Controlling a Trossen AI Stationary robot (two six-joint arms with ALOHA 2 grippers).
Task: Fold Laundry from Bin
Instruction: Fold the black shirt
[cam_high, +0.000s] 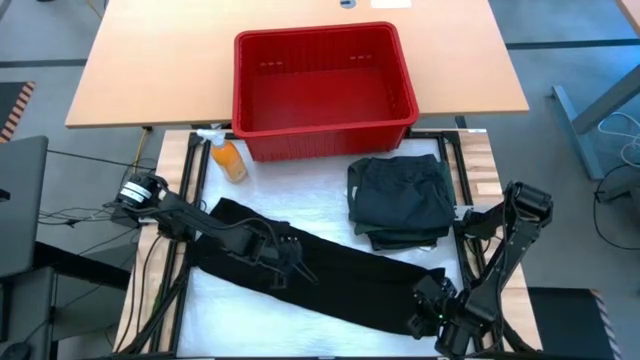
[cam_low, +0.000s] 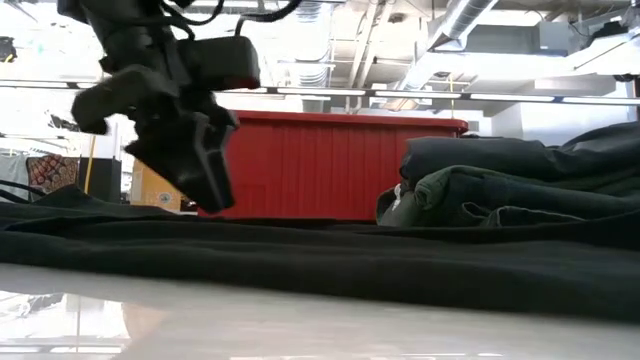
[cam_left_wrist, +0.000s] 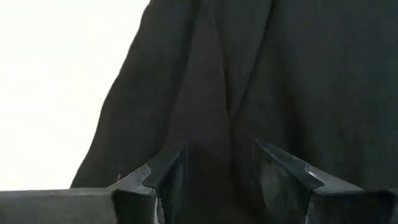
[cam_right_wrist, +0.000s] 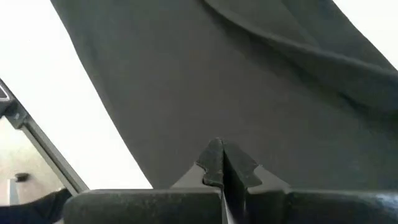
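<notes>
Left tool, fingers parted and released, hovers over the long black cloth spread across the white desk; folded dark garments lie right of centre before the red bin; right tool, clenched, sits at the cloth's right end

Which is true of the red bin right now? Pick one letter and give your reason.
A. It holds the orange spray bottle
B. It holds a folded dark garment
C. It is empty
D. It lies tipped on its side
C: in the high view the bin stands upright with only its bare red floor showing, while the orange spray bottle and the folded dark garments lie outside it on the table.
</notes>
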